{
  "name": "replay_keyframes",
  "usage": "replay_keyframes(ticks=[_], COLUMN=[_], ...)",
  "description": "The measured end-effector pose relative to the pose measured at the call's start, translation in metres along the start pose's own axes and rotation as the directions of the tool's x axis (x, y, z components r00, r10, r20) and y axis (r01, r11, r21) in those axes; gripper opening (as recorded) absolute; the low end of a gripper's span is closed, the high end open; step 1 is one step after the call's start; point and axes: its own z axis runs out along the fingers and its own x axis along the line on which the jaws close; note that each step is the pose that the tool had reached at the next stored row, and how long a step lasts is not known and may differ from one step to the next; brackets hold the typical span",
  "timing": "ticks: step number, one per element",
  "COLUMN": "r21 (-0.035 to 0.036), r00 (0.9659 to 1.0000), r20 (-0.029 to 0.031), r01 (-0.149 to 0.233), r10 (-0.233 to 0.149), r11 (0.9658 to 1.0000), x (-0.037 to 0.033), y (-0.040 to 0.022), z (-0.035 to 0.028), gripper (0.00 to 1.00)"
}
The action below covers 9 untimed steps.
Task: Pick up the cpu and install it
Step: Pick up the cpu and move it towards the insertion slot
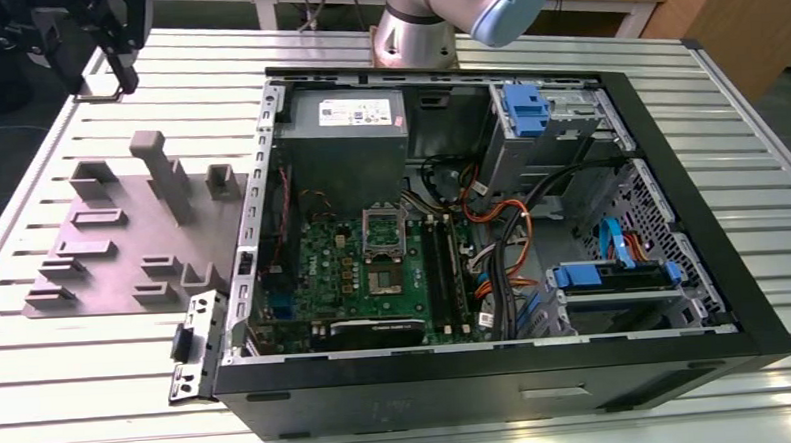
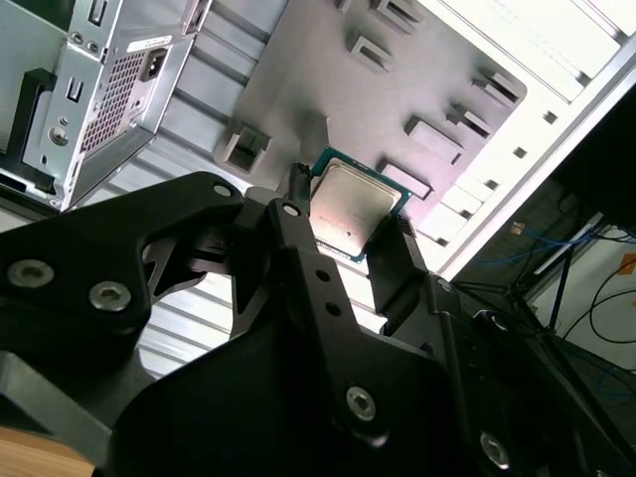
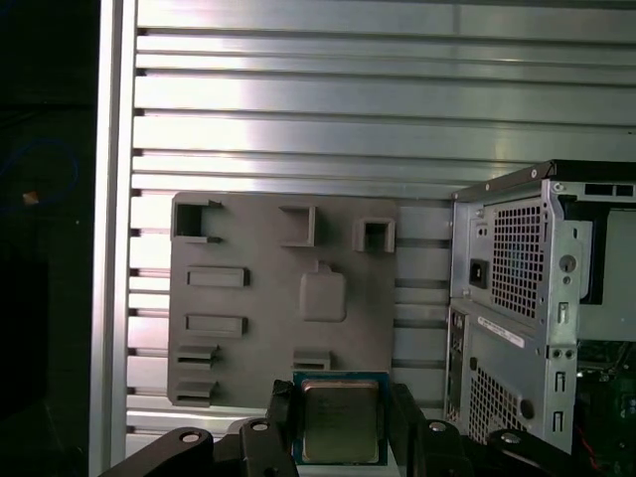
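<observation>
cpu [image 3: 340, 427] clamped by its edges in gripper [image 3: 343, 417], near grey tray [image 3: 248, 328]; best held level w/ steady grip, socket [image 1: 383, 232] well apart.

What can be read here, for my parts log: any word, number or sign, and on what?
No text is readable.
White label on the power supply: too small to read.
Sticker on the computer case: blurred, unreadable.
Top of the cpu, held by the gripper: no legible marking.
</observation>
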Motion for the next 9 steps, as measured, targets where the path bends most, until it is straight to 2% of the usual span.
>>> replay_keyframes(ticks=[9], r21=[0.0000], r00=[1.0000], r20=[0.0001], r01=[0.000], r10=[0.000], r11=[1.0000], x=[-0.0079], y=[-0.0002], z=[-0.0001], gripper=[0.47])
